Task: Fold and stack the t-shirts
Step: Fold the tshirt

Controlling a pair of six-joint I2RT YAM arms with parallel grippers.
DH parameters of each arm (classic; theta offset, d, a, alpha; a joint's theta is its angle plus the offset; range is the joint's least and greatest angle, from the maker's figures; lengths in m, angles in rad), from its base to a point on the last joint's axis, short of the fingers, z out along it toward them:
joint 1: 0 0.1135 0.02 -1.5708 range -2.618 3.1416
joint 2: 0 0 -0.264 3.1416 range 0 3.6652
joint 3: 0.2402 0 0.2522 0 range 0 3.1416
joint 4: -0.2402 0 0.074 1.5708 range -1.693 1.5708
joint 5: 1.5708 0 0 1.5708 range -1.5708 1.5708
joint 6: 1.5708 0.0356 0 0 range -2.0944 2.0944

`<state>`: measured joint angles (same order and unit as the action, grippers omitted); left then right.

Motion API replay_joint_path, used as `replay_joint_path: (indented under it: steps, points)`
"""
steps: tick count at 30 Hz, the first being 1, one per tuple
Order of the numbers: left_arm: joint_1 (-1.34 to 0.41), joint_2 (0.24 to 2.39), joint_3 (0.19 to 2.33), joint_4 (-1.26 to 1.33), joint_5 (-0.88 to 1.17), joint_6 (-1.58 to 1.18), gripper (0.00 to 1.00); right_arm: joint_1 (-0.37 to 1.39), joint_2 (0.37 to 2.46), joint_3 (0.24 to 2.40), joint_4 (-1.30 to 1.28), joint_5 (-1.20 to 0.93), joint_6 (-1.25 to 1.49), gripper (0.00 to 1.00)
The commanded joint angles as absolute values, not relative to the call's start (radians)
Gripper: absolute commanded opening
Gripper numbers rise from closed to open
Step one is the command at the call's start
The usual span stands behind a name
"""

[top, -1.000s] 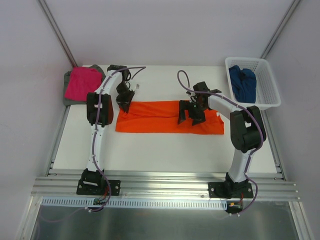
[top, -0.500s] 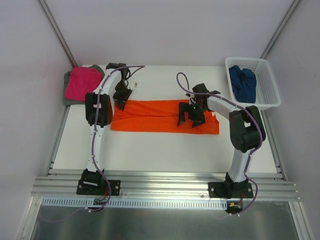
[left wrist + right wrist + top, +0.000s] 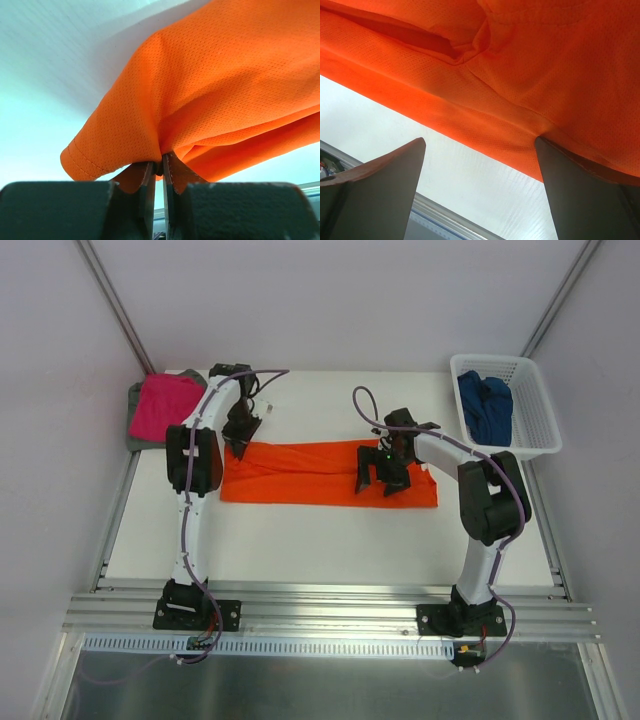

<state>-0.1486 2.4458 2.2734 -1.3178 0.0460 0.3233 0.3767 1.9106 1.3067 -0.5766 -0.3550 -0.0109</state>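
**Reader:** As the view runs outward from the near edge, what is met first?

**Robot:** (a) My left arm (image 3: 188,530) and my right arm (image 3: 488,510). Both rise from the near edge of the white worktop (image 3: 320,535) and reach away from it.

**Reader:** And at mid-worktop?

**Robot:** (b) The orange t-shirt (image 3: 320,472), folded into a long band that lies crosswise, left to right.
(c) My left fingers (image 3: 171,176), drawn narrow on a pinch of the band's left end. In the left wrist view the cloth rises from between the two tips, and a stitched hem hangs just beside them.
(d) My right fingers (image 3: 385,172), spread wide over the band's right part. In the right wrist view one tip meets the cloth's near edge, though whether it presses I cannot tell. A curved seam shows in the cloth beyond.

**Reader:** What lies farthest?

**Robot:** (e) At the far left corner, the pink t-shirt (image 3: 165,405), folded, resting on the grey t-shirt (image 3: 134,428), which shows along its left side.
(f) At the far right corner, the white lattice basket (image 3: 535,435), with the dark blue t-shirt (image 3: 485,405) bunched inside it.
Both corners are well apart from the orange band.
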Motion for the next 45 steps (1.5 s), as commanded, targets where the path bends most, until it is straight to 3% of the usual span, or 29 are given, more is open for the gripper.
replay_joint_path:
  steps: [1,3,5,6,7,10,11,12,17,19,22,24,29,36,42,45]
  points:
    - [-0.127,2.408,2.255,-1.499,-0.039,0.348,0.00,0.373,1.934,1.276,-0.623,-0.331,-0.009,0.98]
    - [-0.126,2.422,2.261,-1.499,-0.067,0.353,0.03,0.373,1.933,1.276,-0.627,-0.334,-0.011,0.98]
    - [-0.126,2.430,2.273,-1.499,-0.086,0.353,0.21,0.368,1.930,1.272,-0.627,-0.334,-0.011,0.98]
    - [-0.126,2.430,2.281,-1.503,-0.072,0.353,0.39,0.368,1.927,1.270,-0.624,-0.334,-0.012,0.98]
    - [-0.126,2.427,2.286,-1.505,-0.051,0.350,0.38,0.368,1.924,1.266,-0.623,-0.334,-0.012,0.98]
    - [-0.126,2.418,2.270,-1.511,-0.032,0.339,0.19,0.368,1.917,1.255,-0.620,-0.334,-0.009,0.98]
    - [-0.126,2.415,2.260,-1.512,-0.029,0.337,0.04,0.368,1.916,1.255,-0.620,-0.334,-0.009,0.99]
    - [-0.126,2.411,2.247,-1.511,-0.029,0.334,0.00,0.367,1.913,1.253,-0.620,-0.334,-0.009,0.98]
    - [-0.126,2.402,2.209,-1.516,-0.020,0.336,0.00,0.368,1.913,1.256,-0.621,-0.333,-0.011,0.99]
    - [-0.126,2.395,2.207,-1.514,-0.021,0.330,0.10,0.368,1.910,1.258,-0.620,-0.333,-0.012,0.99]
    - [-0.126,2.362,2.180,-1.514,-0.006,0.324,0.42,0.370,1.901,1.252,-0.617,-0.333,-0.012,0.99]
    - [-0.126,2.350,2.157,-1.516,-0.006,0.327,0.47,0.368,1.898,1.244,-0.612,-0.333,-0.009,0.99]
    - [-0.127,2.362,2.128,-1.516,0.020,0.318,0.47,0.370,1.894,1.239,-0.612,-0.334,-0.006,0.99]
    - [-0.130,2.341,2.120,-1.516,0.044,0.316,0.25,0.371,1.887,1.239,-0.609,-0.331,-0.008,0.99]
    - [-0.130,2.348,2.094,-1.517,0.052,0.318,0.20,0.371,1.888,1.249,-0.611,-0.331,-0.006,0.99]
    - [-0.129,2.349,2.088,-1.517,0.058,0.322,0.12,0.371,1.888,1.250,-0.614,-0.330,-0.011,0.99]
